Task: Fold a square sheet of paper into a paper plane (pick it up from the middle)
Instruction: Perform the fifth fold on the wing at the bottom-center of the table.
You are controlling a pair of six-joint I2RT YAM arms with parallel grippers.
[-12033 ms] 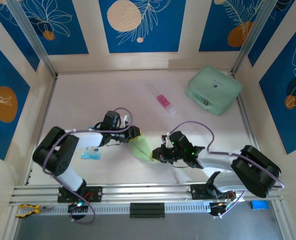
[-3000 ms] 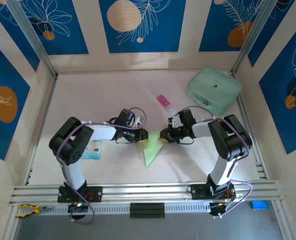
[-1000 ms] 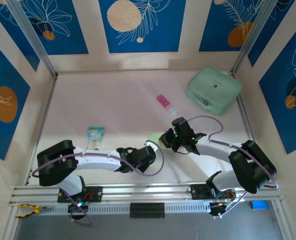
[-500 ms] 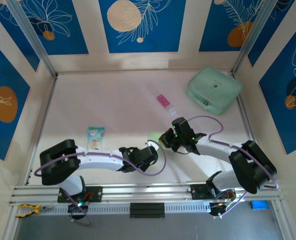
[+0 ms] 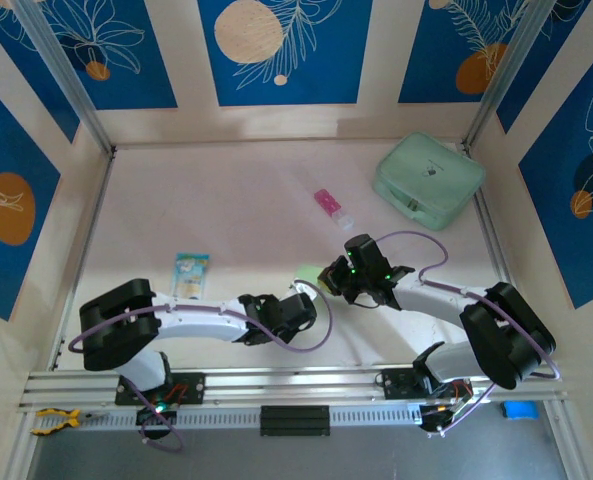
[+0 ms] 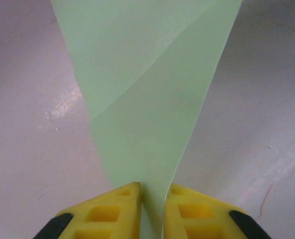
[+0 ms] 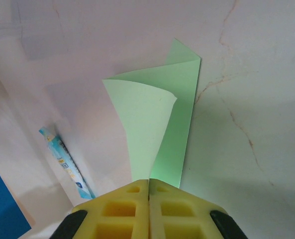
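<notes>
A pale green sheet of paper (image 6: 147,99), folded into a long tapering shape, sits near the middle of the worktop (image 5: 226,200), where the two wrists meet; the left arm reaches in from the near left, the right arm from the right. The paper's long axis runs straight ahead of the left fingers (image 6: 122,206), widening away from them; they stand nearly together with its narrow end in the thin gap, and whether they pinch it cannot be told. The right fingers (image 7: 125,201) are pressed together on the paper; it stretches ahead of them too, one layer curling loose; how the two holds line up is unclear.
</notes>
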